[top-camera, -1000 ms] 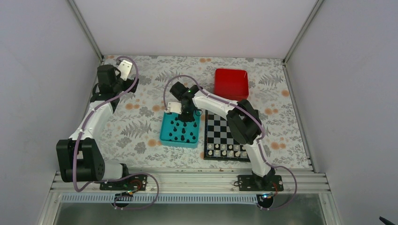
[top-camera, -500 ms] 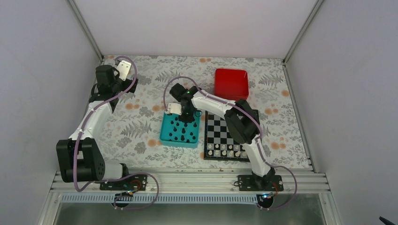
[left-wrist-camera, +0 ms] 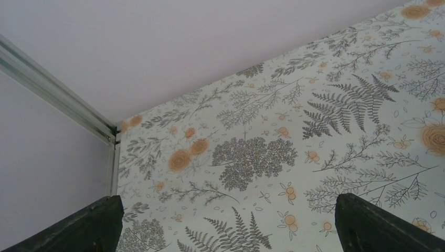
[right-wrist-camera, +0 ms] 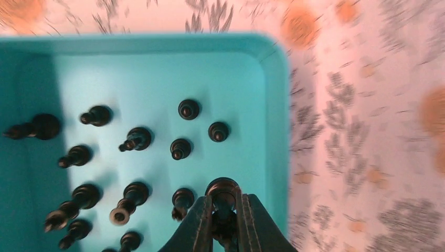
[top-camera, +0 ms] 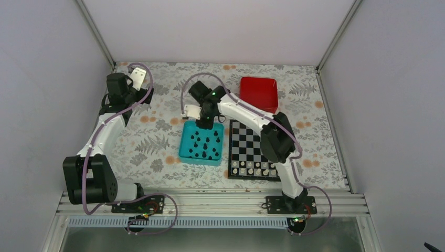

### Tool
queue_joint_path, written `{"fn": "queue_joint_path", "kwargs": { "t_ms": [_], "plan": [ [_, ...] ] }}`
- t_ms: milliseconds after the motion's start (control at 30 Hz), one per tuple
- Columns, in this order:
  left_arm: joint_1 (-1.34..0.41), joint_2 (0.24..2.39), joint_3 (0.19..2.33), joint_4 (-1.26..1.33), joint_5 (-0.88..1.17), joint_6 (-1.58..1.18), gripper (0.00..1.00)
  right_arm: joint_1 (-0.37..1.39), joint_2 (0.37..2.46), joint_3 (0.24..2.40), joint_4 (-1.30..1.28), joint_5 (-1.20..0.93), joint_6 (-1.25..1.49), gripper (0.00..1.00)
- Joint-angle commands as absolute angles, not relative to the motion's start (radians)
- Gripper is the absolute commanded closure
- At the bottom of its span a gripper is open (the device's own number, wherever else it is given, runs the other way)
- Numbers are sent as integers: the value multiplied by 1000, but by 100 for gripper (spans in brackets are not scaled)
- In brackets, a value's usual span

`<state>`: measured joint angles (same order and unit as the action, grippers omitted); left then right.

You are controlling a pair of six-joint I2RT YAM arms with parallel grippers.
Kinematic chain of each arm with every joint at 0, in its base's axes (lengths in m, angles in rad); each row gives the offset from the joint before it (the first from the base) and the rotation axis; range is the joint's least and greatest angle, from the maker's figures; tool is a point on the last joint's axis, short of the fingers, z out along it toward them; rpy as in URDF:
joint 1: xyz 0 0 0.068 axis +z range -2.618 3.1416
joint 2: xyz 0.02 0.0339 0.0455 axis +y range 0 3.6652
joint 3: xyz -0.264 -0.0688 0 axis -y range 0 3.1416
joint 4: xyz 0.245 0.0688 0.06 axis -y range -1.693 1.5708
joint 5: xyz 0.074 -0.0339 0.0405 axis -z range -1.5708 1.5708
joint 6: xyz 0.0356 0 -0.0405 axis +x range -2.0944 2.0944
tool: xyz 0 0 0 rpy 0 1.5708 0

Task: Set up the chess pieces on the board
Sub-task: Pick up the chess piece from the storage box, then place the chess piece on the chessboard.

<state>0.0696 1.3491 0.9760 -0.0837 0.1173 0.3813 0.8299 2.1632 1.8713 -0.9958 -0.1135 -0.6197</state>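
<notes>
Hemmed close around the right claw [right-wrist-camera: 224,203] and its pinched black chess piece [right-wrist-camera: 222,188] by black pieces [right-wrist-camera: 135,139] strewn across the teal tray [right-wrist-camera: 157,44]; open over the board's [top-camera: 245,139] bare far ranks, barred by pale pieces [top-camera: 254,168] along its near rows.

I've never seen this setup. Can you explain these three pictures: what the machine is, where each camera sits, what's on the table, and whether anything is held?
Two white-and-black robot arms are bolted at the table's near edge. The top view looks down on both; the other two come from a camera on each wrist. On the floral-patterned table lie a teal square tray holding small black chess pieces, a black-and-grey checkered chessboard with pale pieces along its near edge, and a red square tray. The right gripper, over the teal tray, is shut on one black chess piece. The left gripper hangs open above the table at the far left, holding nothing.
</notes>
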Motion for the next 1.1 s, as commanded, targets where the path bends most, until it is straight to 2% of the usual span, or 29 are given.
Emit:
{"fn": "queue_joint_path", "kwargs": {
  "t_ms": [0,200,367,633,1067],
  "plan": [
    [74,1326,980,-70,139,374,0,781,2051,1982,-1099,-171,-613,94],
    [75,1327,982,-69,140,374,0,635,1972,1980,-1153,-139,-639,94],
    [74,1332,983,-69,144,373,0,545,1942,1895,-1155,-126,-669,93],
    [75,1320,977,-73,161,379,0,507,1962,1715,-1057,-142,-673,92],
    [84,1318,971,-79,179,379,0,476,2037,1626,-976,-162,-679,93]
  ]
}}
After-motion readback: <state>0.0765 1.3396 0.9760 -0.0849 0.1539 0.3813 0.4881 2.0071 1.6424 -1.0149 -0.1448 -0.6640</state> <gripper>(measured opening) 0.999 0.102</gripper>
